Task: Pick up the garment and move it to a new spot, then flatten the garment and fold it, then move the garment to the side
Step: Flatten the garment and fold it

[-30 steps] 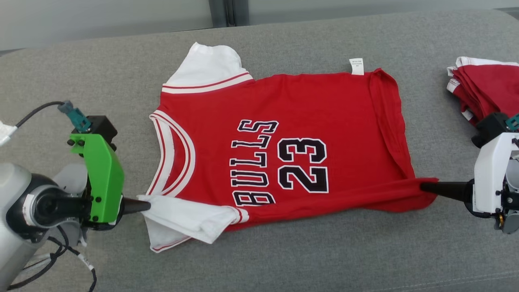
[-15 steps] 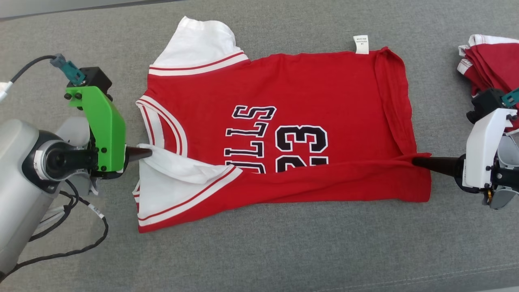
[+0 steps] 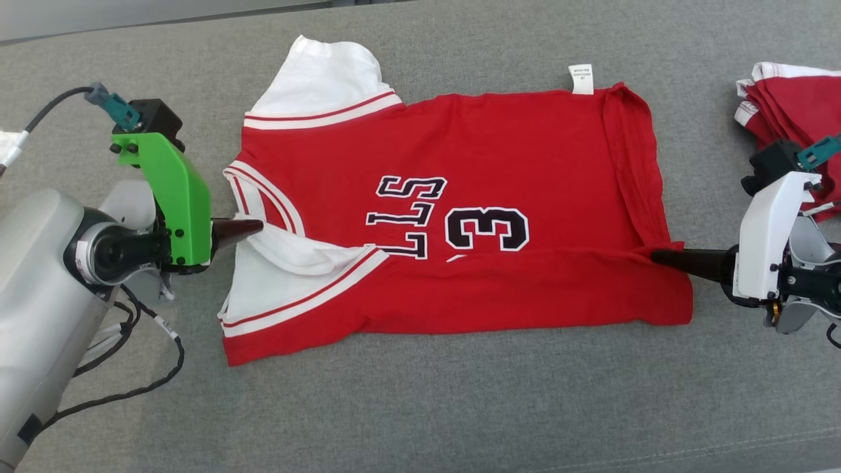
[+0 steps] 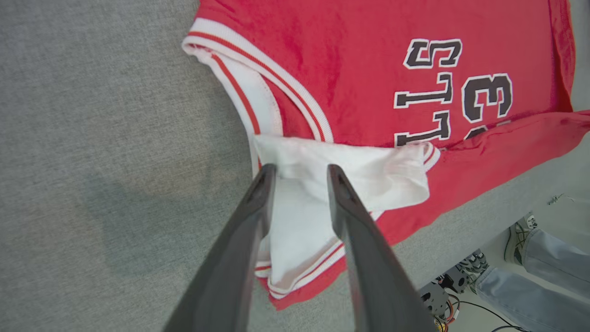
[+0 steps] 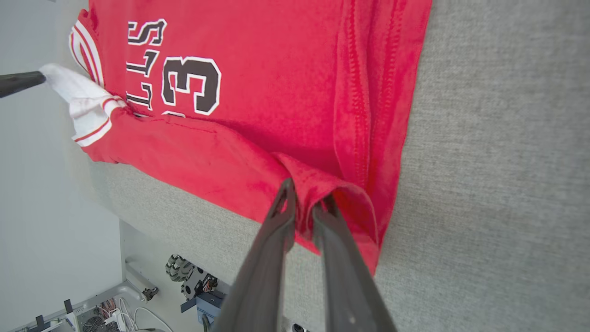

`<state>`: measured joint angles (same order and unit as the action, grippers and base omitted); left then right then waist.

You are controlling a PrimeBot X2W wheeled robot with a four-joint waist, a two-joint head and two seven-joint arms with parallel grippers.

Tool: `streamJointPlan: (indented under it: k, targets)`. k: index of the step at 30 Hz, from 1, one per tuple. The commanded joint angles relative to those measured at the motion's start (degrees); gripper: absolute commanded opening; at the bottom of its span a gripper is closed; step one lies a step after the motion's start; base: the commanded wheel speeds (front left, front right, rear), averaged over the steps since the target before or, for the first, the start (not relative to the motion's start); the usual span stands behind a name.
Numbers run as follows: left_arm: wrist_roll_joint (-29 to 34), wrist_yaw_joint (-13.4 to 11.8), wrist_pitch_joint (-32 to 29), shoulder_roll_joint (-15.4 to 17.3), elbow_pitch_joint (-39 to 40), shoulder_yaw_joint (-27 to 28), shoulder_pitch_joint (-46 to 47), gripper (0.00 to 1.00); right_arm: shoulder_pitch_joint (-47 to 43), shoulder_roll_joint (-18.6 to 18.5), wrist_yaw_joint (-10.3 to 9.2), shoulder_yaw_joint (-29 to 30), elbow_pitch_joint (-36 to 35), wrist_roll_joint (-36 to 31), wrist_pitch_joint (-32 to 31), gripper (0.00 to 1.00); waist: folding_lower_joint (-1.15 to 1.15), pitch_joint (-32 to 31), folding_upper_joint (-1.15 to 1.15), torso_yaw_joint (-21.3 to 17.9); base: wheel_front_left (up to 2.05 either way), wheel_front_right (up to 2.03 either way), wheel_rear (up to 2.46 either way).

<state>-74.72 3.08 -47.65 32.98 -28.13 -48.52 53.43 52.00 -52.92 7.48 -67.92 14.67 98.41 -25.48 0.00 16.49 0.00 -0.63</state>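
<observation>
The garment (image 3: 512, 144) is a red jersey with white sleeves and black print, spread on the grey padded surface (image 3: 420, 407). Its near edge is folded up over the lower print. My left gripper (image 3: 259, 228) is at the folded white sleeve; in the left wrist view the left gripper (image 4: 299, 170) stands open, with the white sleeve (image 4: 350, 170) lying slack between and beyond the fingers. My right gripper (image 3: 654, 255) is at the folded hem corner. In the right wrist view the right gripper (image 5: 306, 196) has its tips slightly apart, with a raised red fold (image 5: 322, 184) between them.
A stack of red-and-white garments (image 3: 788, 105) lies at the far right, just beyond my right wrist. The surface's front edge runs close below the jersey; past it the left wrist view shows a person's legs and shoe (image 4: 544, 258) and floor equipment.
Both grippers carried the near edge farther over the jersey, covering more of the print. The left jaws have opened off the sleeve and the right tips have begun to part. The head camera shifted.
</observation>
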Motion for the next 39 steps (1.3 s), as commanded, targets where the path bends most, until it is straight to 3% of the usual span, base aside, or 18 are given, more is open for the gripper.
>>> streamJointPlan:
  k: [1, 5, 9, 13, 16, 19, 22, 25, 29, 33, 36, 39]
  targets:
    - [0.28, 0.59, 0.16, -0.16, -0.75, -0.15, -0.25, 1.00, -0.29, 0.28, 0.02, -0.02, 0.14, -0.03, 0.80, 1.00, 0.00, -0.93, 0.00, 0.13, 0.00, 0.00, 0.00]
    - [1.33, 1.77, 2.09, -0.37, -1.87, -0.56, -1.00, 1.00, -1.13, 0.21, 0.02, 0.43, 0.19, -0.33, 2.90, 1.00, 0.00, -3.12, 0.00, 0.37, 0.00, 0.00, 0.00]
    - [3.33, 3.01, 6.92, 0.33, -1.11, -0.53, -1.97, 1.00, -1.51, -0.20, 0.02, 3.08, -2.05, -1.85, 9.97, 1.00, 0.00, -5.89, 0.00, 0.66, 0.00, 0.00, 0.00]
    - [7.86, 3.31, 16.94, 2.06, 1.00, 0.49, -3.44, 1.00, -3.42, -1.39, 0.02, 5.47, -4.42, -6.22, 20.93, 1.00, 0.00, -8.13, 0.00, 0.86, 0.00, 0.00, 0.00]
    - [11.34, 1.93, 24.83, 3.04, 3.67, 1.05, -5.94, 1.00, -6.05, -1.54, 0.02, 7.54, -4.35, -8.99, 31.19, 1.00, 0.00, -9.58, 0.00, 1.00, 0.00, 0.00, 0.00]
    - [16.01, -1.33, 33.14, 5.03, 7.06, 1.75, -8.54, 1.00, -9.03, -0.99, 0.02, 9.07, -3.38, -11.22, 38.36, 1.00, 0.00, -10.62, 0.00, 1.03, 0.00, 0.00, 0.00]
    - [20.27, -6.31, 41.75, 6.45, 11.07, 2.27, -13.64, 1.00, -12.33, 0.34, 0.02, 13.67, -1.66, -14.80, 40.57, 1.00, 0.00, -11.33, 0.00, 0.96, 0.00, 0.00, 0.00]
    - [23.11, -11.80, 49.64, 7.41, 14.79, 3.66, -18.56, 1.00, -17.76, 4.77, 0.02, 26.49, 0.24, -21.46, 40.61, 1.00, 0.00, -11.65, 0.00, 0.83, 0.00, 0.00, 0.00]
    - [24.79, -17.87, 58.94, 6.27, 19.63, 5.32, -25.52, 1.00, -28.98, 12.75, 0.03, 44.39, -1.09, -35.95, 40.63, 1.00, 0.00, -11.80, 0.00, 1.36, 0.00, 0.00, 0.00]
    - [27.33, -21.70, 62.29, 4.79, 22.47, 7.26, -30.65, 1.00, -39.76, 21.51, 0.02, 57.93, -5.49, -50.85, 40.63, 1.00, 0.00, -12.07, 0.00, 1.64, 0.00, 0.00, 0.00]
    - [30.11, -23.70, 62.91, 2.40, 24.45, 10.53, -34.37, 1.00, -45.45, 26.65, 0.02, 62.51, -7.53, -57.61, 40.65, 1.00, 0.00, -12.67, 0.00, 1.67, 0.00, 0.00, 0.00]
    - [35.08, -24.78, 62.83, -1.12, 26.72, 14.75, -39.93, 1.00, -49.83, 30.03, 0.02, 64.72, -7.80, -60.34, 40.65, 1.00, 0.00, -13.53, 0.00, 1.55, 0.00, 0.00, 0.00]
